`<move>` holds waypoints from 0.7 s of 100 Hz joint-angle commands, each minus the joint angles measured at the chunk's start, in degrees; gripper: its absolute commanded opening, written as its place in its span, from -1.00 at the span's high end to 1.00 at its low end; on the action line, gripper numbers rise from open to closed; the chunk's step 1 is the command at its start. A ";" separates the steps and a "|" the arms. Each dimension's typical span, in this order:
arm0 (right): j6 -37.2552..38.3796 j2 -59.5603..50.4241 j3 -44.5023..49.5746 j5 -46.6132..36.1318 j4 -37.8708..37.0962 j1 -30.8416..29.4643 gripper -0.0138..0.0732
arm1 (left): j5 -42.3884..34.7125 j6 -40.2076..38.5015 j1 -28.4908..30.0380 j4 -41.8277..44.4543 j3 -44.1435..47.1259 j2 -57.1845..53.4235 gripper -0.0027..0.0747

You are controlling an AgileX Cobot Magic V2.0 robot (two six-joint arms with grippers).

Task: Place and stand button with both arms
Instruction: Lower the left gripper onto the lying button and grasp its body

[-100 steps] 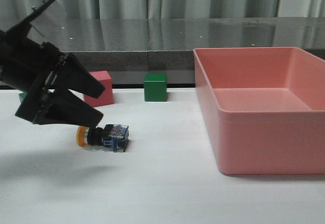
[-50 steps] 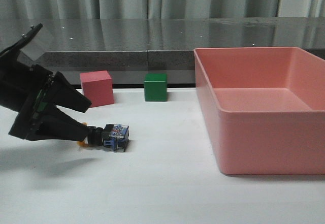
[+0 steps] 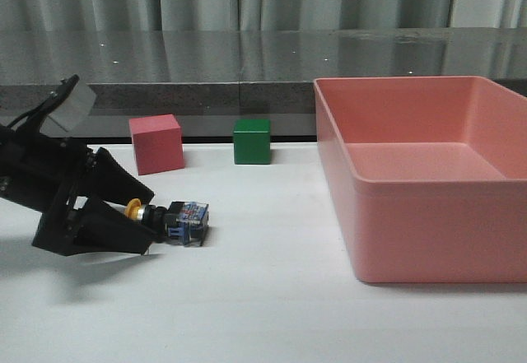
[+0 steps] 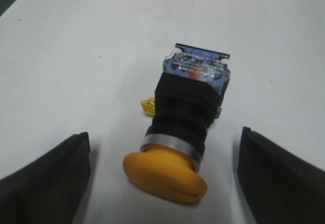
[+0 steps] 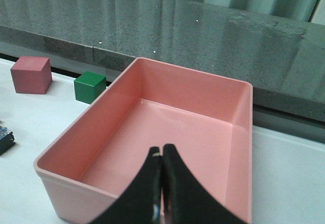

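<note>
Button (image 3: 174,217) lies on its side on the white surface (image 3: 272,305), left of the pink bin (image 3: 420,182) and well apart from it. Yellow cap points away from the bin, bluish base toward it. Silver collar and black body between.

Left gripper (image 3: 136,215) low at the surface, jaws spread wide, one finger either side of the cap end; wrist view shows clear gaps, no contact with the button (image 4: 185,127).

Red cube (image 3: 156,143) and green cube (image 3: 251,141) sit behind the button, toward the grey ledge.

Right gripper (image 5: 161,165) hangs above the bin (image 5: 152,132), fingers pressed together, holding nothing.
</note>
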 commanded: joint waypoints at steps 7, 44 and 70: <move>0.20 0.27 -1.63 -3.79 0.82 -0.34 0.82 | 3.98 0.23 0.19 -2.83 -1.08 -2.03 -0.54; 0.20 0.27 -1.63 -3.91 0.82 -0.34 0.82 | 3.85 0.23 -0.92 -2.83 -1.08 -2.03 -0.52; 0.20 0.27 -1.63 -4.02 0.82 -0.34 0.82 | 2.57 1.30 -1.91 -2.83 -1.08 -1.98 0.00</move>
